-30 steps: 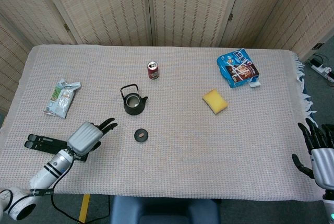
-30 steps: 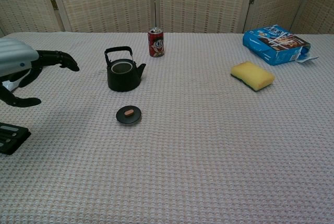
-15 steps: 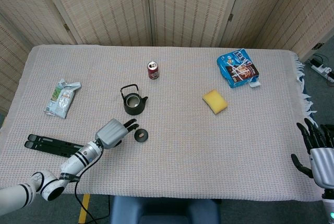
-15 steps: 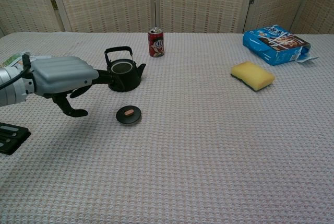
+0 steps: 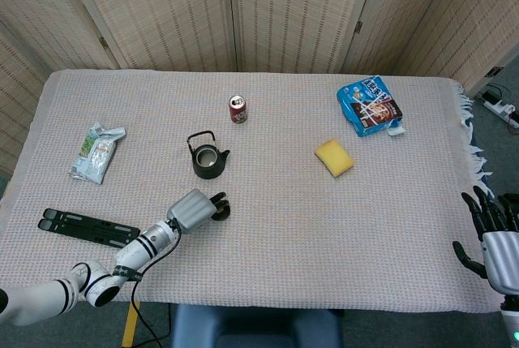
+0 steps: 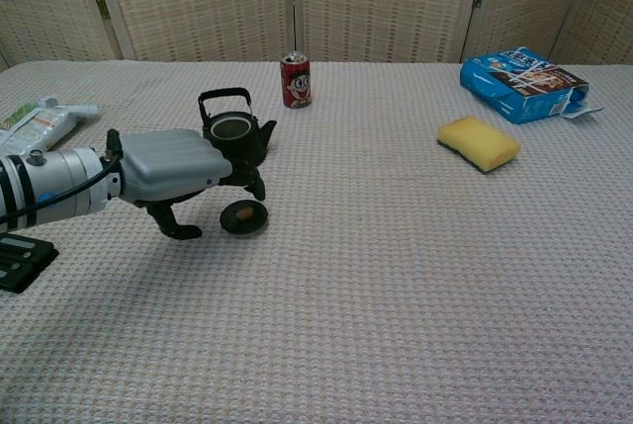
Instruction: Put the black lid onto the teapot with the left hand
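Observation:
The black teapot (image 5: pixel 206 159) (image 6: pixel 233 138) stands open-topped left of the table's middle, handle upright. In front of it the black lid (image 6: pixel 245 216) lies flat on the cloth, a small brown knob on top. My left hand (image 5: pixel 195 209) (image 6: pixel 178 166) hovers over the lid's left side, fingers curled down above it and the thumb low by the cloth; it holds nothing. In the head view the fingers hide most of the lid (image 5: pixel 224 212). My right hand (image 5: pixel 495 236) hangs open off the table's right edge.
A red can (image 5: pixel 238 109) stands behind the teapot. A yellow sponge (image 5: pixel 334 157) and a blue snack bag (image 5: pixel 370 106) lie at right. A green packet (image 5: pixel 96 152) and a black stand (image 5: pixel 85 228) lie at left.
My left hand has travelled right from the table's left side to just over the lid. The lid, teapot and right hand have stayed put.

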`<state>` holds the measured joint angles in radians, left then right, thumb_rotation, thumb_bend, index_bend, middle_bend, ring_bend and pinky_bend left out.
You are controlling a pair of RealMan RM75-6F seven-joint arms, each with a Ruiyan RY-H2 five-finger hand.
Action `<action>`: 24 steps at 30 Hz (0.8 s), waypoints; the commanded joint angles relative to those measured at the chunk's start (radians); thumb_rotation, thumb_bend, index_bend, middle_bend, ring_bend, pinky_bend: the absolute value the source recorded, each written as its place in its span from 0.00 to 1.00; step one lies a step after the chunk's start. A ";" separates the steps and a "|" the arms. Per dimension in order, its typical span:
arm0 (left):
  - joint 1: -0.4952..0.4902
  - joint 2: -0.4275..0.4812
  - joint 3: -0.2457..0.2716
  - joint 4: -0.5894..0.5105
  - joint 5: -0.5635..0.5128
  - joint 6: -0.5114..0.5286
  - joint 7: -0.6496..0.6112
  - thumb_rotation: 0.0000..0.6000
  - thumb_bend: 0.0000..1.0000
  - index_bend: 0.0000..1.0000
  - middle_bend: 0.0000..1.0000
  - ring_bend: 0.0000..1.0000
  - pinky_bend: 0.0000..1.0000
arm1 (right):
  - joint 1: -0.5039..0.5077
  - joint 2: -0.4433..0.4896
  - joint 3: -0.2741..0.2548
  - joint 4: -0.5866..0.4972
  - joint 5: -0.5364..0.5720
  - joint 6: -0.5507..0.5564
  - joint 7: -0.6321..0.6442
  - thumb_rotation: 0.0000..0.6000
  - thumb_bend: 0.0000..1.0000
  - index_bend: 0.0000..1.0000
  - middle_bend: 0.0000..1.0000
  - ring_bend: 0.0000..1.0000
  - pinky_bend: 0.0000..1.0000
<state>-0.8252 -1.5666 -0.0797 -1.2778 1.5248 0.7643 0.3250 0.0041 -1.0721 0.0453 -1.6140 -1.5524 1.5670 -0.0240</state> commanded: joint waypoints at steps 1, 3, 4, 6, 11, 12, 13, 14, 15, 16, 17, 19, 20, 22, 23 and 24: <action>-0.009 -0.014 0.003 0.017 -0.004 0.001 -0.001 1.00 0.28 0.20 0.16 0.71 0.72 | -0.002 -0.001 -0.001 0.001 0.003 0.000 0.001 1.00 0.35 0.00 0.04 0.14 0.00; -0.015 -0.024 0.004 0.029 -0.009 0.000 -0.001 1.00 0.28 0.20 0.16 0.71 0.72 | -0.003 0.000 -0.001 0.001 0.004 0.001 0.003 1.00 0.35 0.00 0.04 0.14 0.00; -0.017 -0.028 0.005 0.033 -0.011 0.000 -0.002 1.00 0.28 0.20 0.16 0.71 0.72 | -0.005 0.000 -0.001 0.002 0.004 0.003 0.004 1.00 0.35 0.00 0.04 0.14 0.00; -0.022 -0.034 0.007 0.040 -0.015 -0.002 -0.004 1.00 0.28 0.21 0.17 0.71 0.72 | -0.006 0.000 -0.001 0.003 0.006 0.004 0.006 1.00 0.35 0.00 0.04 0.14 0.00; -0.034 -0.052 0.010 0.060 -0.028 -0.009 -0.007 1.00 0.28 0.22 0.18 0.72 0.72 | -0.010 -0.002 -0.002 0.008 0.009 0.004 0.011 1.00 0.35 0.00 0.04 0.14 0.00; -0.036 -0.057 0.010 0.065 -0.031 -0.010 -0.008 1.00 0.28 0.22 0.18 0.72 0.72 | -0.011 -0.002 -0.002 0.010 0.010 0.005 0.013 1.00 0.35 0.00 0.04 0.14 0.00; -0.038 -0.061 0.010 0.070 -0.033 -0.009 -0.010 1.00 0.28 0.23 0.19 0.72 0.72 | -0.012 -0.003 -0.002 0.012 0.010 0.005 0.015 1.00 0.35 0.00 0.04 0.14 0.00; -0.039 -0.064 0.010 0.074 -0.034 -0.007 -0.013 1.00 0.28 0.23 0.19 0.72 0.72 | -0.012 -0.003 -0.002 0.013 0.011 0.005 0.016 1.00 0.35 0.00 0.04 0.14 0.00; -0.041 -0.069 0.011 0.081 -0.035 -0.006 -0.016 1.00 0.28 0.24 0.20 0.72 0.72 | -0.013 -0.003 -0.003 0.015 0.013 0.005 0.018 1.00 0.35 0.00 0.04 0.14 0.00; -0.042 -0.073 0.012 0.088 -0.036 -0.004 -0.018 1.00 0.28 0.24 0.20 0.72 0.72 | -0.014 -0.003 -0.003 0.016 0.014 0.004 0.019 1.00 0.35 0.00 0.04 0.14 0.00; -0.043 -0.077 0.012 0.095 -0.037 -0.003 -0.020 1.00 0.28 0.25 0.20 0.72 0.72 | -0.014 -0.004 -0.003 0.017 0.015 0.003 0.020 1.00 0.35 0.00 0.04 0.14 0.00; -0.045 -0.085 0.014 0.111 -0.038 0.001 -0.024 1.00 0.28 0.26 0.22 0.72 0.72 | -0.015 -0.004 -0.003 0.019 0.015 0.003 0.023 1.00 0.35 0.00 0.04 0.14 0.00; -0.045 -0.087 0.015 0.116 -0.039 0.003 -0.027 1.00 0.28 0.27 0.22 0.73 0.72 | -0.015 -0.005 -0.003 0.020 0.015 0.003 0.024 1.00 0.35 0.00 0.04 0.14 0.00; -0.045 -0.092 0.018 0.126 -0.038 0.010 -0.035 1.00 0.28 0.28 0.25 0.74 0.72 | -0.016 -0.006 -0.003 0.023 0.015 0.003 0.027 1.00 0.35 0.00 0.04 0.14 0.00; -0.045 -0.093 0.020 0.129 -0.036 0.013 -0.039 1.00 0.28 0.29 0.26 0.74 0.72 | -0.015 -0.006 -0.003 0.024 0.015 0.003 0.028 1.00 0.35 0.00 0.04 0.14 0.00; -0.045 -0.094 0.022 0.133 -0.035 0.015 -0.044 1.00 0.28 0.31 0.28 0.74 0.72 | -0.015 -0.006 -0.003 0.024 0.015 0.003 0.028 1.00 0.35 0.00 0.04 0.14 0.00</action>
<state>-0.8698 -1.6594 -0.0596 -1.1468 1.4886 0.7775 0.2843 -0.0113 -1.0781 0.0423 -1.5896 -1.5374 1.5696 0.0043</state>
